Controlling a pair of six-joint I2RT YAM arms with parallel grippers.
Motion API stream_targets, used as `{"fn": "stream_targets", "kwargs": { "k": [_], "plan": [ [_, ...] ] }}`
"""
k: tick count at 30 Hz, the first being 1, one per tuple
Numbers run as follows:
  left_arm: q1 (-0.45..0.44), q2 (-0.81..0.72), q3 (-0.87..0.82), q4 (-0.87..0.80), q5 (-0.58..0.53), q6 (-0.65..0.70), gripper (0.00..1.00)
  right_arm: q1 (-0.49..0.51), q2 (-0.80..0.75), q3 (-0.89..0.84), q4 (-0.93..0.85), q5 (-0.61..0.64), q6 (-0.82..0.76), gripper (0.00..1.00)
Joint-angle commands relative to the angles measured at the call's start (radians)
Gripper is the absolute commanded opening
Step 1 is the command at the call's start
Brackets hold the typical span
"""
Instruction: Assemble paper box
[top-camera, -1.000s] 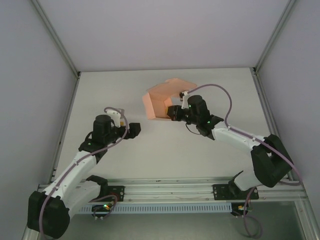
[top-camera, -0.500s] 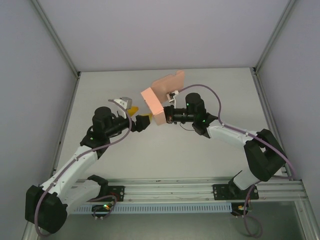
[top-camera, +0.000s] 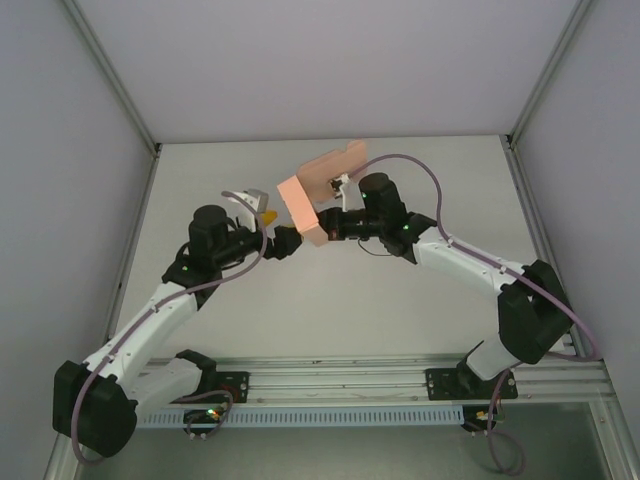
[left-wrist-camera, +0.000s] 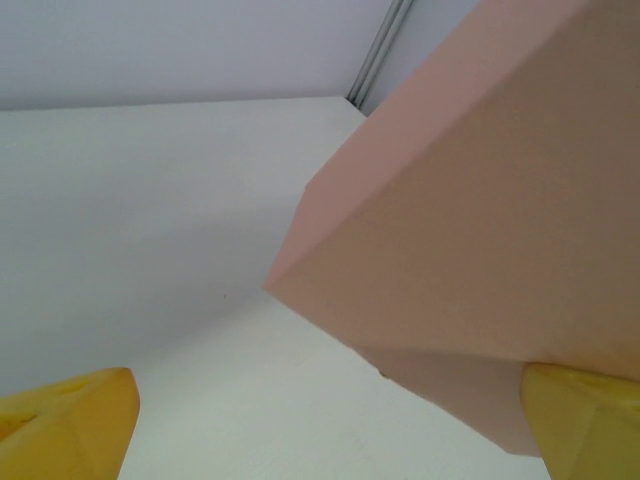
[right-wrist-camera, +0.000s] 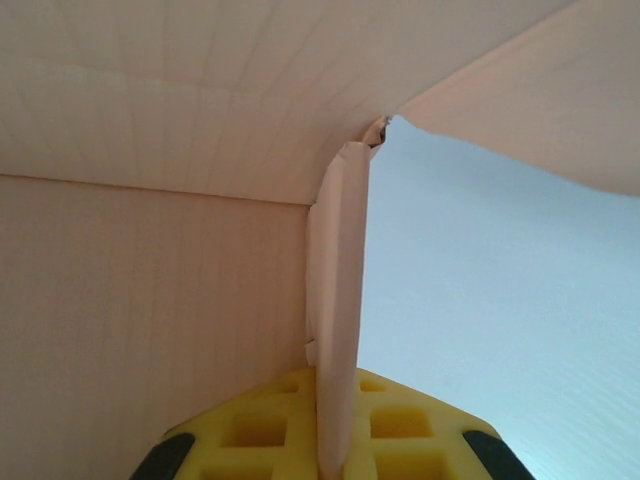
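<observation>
Your left gripper (top-camera: 284, 242) stands with jaws spread wide at the lower corner of the paper box (top-camera: 305, 208), one yellow fingertip (left-wrist-camera: 585, 425) just beside the card. The partly folded salmon-pink box is held up over the table (top-camera: 400, 300) near its centre. Your right gripper (top-camera: 330, 228) is clamped tight on an inner flap.

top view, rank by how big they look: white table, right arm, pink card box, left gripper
1. white table
2. white-and-black right arm
3. salmon-pink card paper box, held off the table, so nearness may enlarge it
4. black left gripper, not far behind the box
</observation>
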Motion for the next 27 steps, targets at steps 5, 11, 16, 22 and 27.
{"fn": "stream_targets", "kwargs": {
  "k": [5, 11, 16, 22, 27],
  "plan": [
    [-0.055, 0.009, 0.073, 0.101, 0.032, 0.012, 1.0, 0.159, 0.046, 0.086, -0.31, 0.111, -0.24, 0.01],
    [-0.058, -0.017, 0.049, 0.037, -0.023, 0.032, 1.0, 0.154, -0.021, 0.033, -0.256, 0.291, -0.206, 0.0],
    [-0.058, -0.133, -0.098, -0.07, -0.18, -0.012, 1.0, 0.055, -0.176, -0.042, -0.218, 0.513, -0.132, 0.0],
    [-0.057, -0.302, -0.232, -0.221, -0.33, -0.058, 1.0, -0.022, -0.223, -0.089, -0.303, 0.683, -0.128, 0.0],
    [-0.054, -0.367, -0.24, -0.325, -0.438, -0.064, 1.0, -0.013, -0.103, -0.135, -0.327, 0.746, -0.106, 0.0]
  ]
}}
